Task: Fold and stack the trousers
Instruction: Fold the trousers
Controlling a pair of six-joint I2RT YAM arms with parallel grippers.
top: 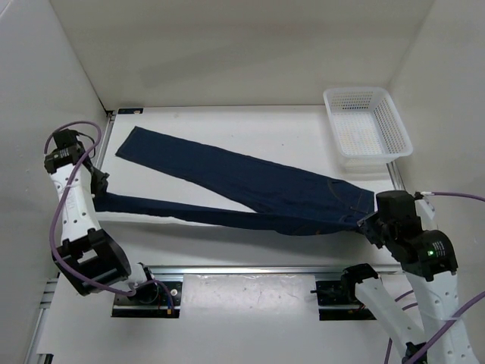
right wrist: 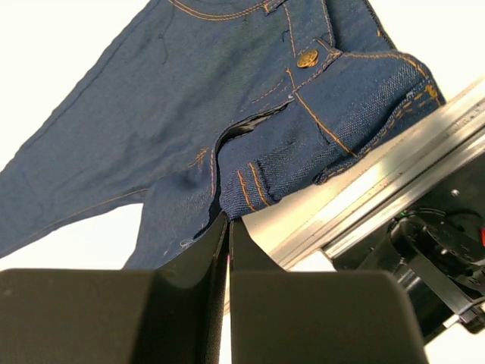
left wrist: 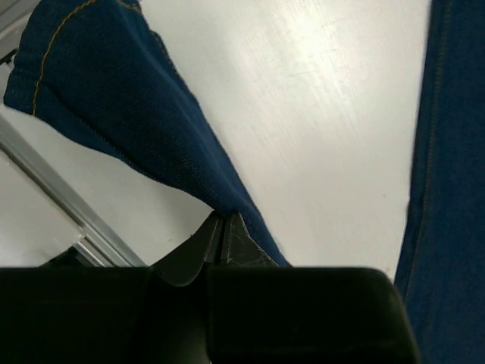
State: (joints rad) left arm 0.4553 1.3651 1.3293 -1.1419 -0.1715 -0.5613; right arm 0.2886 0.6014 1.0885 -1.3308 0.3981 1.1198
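The dark blue trousers [top: 250, 189] are stretched across the white table [top: 265, 133], waist at the right and legs running left. One leg lies flat toward the far left. The other leg's end is pinched in my left gripper [top: 101, 191], which is shut on the cloth [left wrist: 114, 91] at its fingertips [left wrist: 223, 220]. My right gripper [top: 369, 221] is shut on the waistband edge [right wrist: 250, 178], its jaws [right wrist: 227, 221] closed on the denim beside the fly. A brass button [right wrist: 307, 58] and tan stitching show near the waist.
A white plastic basket [top: 367, 129] stands at the far right corner. An aluminium rail [top: 250, 269] runs along the near table edge, seen under the waistband in the right wrist view [right wrist: 379, 189]. White walls enclose the table on three sides.
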